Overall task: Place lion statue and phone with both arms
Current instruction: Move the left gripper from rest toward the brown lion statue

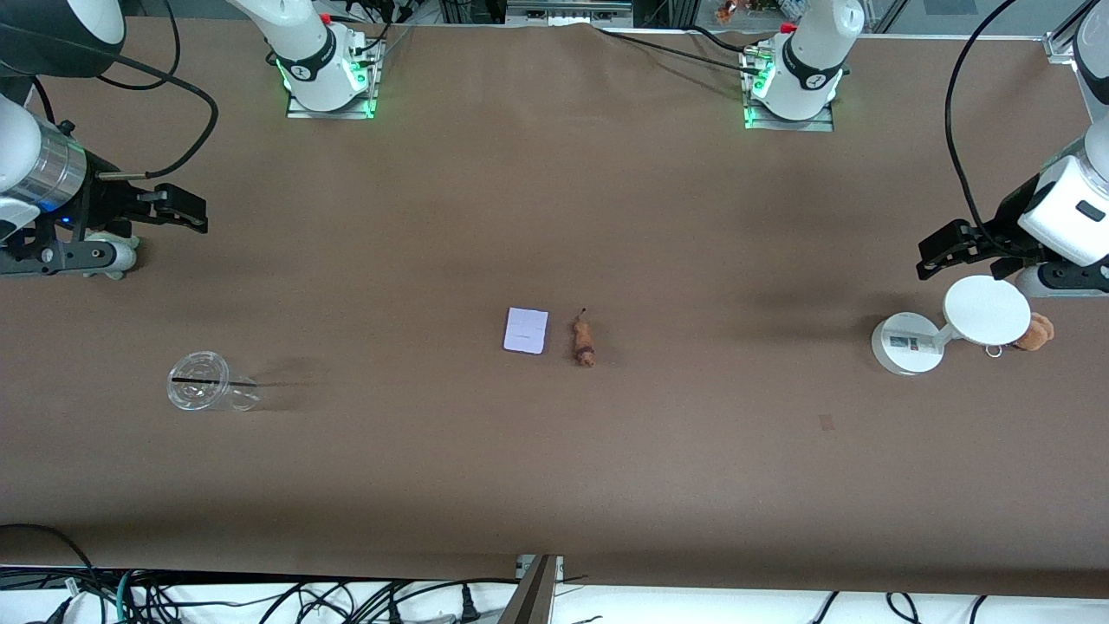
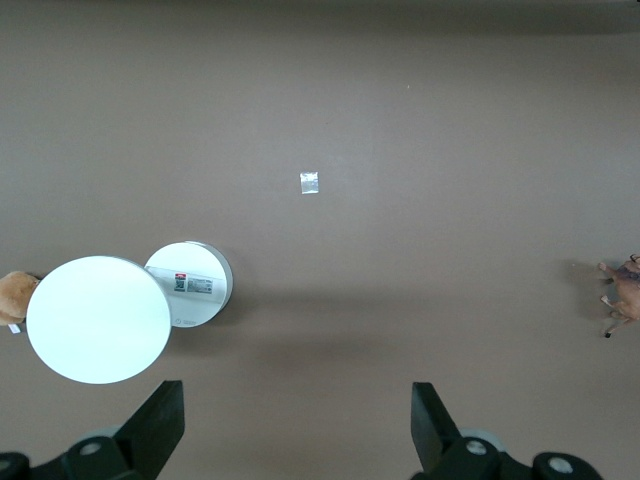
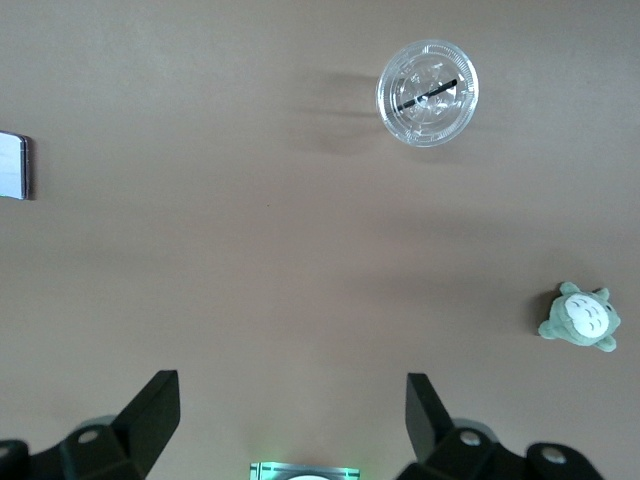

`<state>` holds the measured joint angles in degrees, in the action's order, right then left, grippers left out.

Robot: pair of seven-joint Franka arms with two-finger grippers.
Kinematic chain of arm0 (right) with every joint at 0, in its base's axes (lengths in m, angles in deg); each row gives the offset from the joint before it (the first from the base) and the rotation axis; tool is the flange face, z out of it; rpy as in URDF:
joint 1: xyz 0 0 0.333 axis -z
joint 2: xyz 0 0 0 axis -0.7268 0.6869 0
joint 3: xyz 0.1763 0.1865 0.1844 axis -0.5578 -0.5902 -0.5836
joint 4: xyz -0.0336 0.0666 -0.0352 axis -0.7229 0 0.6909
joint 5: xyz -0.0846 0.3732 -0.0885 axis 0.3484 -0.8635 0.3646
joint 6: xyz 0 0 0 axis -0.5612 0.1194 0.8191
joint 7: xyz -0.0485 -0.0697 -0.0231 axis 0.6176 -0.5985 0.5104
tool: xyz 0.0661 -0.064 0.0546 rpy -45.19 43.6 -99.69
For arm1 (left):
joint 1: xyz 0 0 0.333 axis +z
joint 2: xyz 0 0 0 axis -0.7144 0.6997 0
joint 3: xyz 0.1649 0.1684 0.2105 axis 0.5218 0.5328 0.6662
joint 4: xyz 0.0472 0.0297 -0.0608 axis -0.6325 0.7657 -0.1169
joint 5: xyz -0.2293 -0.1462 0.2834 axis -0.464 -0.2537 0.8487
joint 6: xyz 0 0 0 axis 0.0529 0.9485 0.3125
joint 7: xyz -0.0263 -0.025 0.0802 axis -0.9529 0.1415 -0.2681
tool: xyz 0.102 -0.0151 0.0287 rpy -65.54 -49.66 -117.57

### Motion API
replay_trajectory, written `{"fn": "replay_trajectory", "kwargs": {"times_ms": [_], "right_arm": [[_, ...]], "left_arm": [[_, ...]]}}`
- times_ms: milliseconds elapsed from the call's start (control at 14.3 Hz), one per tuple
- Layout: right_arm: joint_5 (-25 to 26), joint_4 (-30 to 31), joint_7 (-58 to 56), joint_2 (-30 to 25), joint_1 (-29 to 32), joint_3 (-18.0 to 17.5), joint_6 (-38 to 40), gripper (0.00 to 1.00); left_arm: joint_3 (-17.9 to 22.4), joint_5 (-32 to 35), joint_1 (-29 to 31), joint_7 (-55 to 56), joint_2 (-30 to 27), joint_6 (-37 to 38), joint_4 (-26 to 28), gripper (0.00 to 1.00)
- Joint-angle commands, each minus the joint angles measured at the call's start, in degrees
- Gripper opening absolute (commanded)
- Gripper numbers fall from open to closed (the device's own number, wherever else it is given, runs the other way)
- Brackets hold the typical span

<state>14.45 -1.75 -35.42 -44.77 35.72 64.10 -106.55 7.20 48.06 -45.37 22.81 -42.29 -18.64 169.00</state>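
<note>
The phone (image 1: 526, 330), a flat pale lavender-white rectangle, lies in the middle of the table. The lion statue (image 1: 584, 342), tiny and orange-brown, lies beside it toward the left arm's end. My left gripper (image 1: 940, 251) hangs open and empty over the left arm's end, above the white stand. In the left wrist view (image 2: 298, 420) the lion (image 2: 622, 295) shows at the frame's edge. My right gripper (image 1: 178, 208) hangs open and empty over the right arm's end. In the right wrist view (image 3: 290, 415) the phone (image 3: 12, 166) shows at the edge.
A white round-disc stand (image 1: 985, 310) with a tan-brown plush toy (image 1: 1035, 331) beside it sits under the left gripper. A clear plastic cup (image 1: 204, 393) stands near the right arm's end. A small green plush (image 3: 582, 318) lies under the right gripper.
</note>
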Motion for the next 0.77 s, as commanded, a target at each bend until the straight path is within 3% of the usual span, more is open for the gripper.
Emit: {"fn": "replay_trajectory", "kwargs": {"times_ms": [0, 209, 698], "right_arm": [[0.5, 0.3, 0.3, -0.4, -0.1, -0.2, 0.0, 1.00], [0.6, 0.3, 0.1, -0.4, -0.1, -0.2, 0.1, 1.00], [0.7, 0.2, -0.4, -0.3, -0.1, -0.2, -0.1, 1.00]], "left_arm": [[-0.6, -0.7, 0.7, -1.7, 0.0, 1.3, -0.9, 1.00], [-0.2, -4.0, 1.1, -1.7, 0.7, 1.2, -2.2, 1.00], [-1.0, -3.8, -0.8, -0.3, 3.4, 1.1, -3.9, 1.00]]}}
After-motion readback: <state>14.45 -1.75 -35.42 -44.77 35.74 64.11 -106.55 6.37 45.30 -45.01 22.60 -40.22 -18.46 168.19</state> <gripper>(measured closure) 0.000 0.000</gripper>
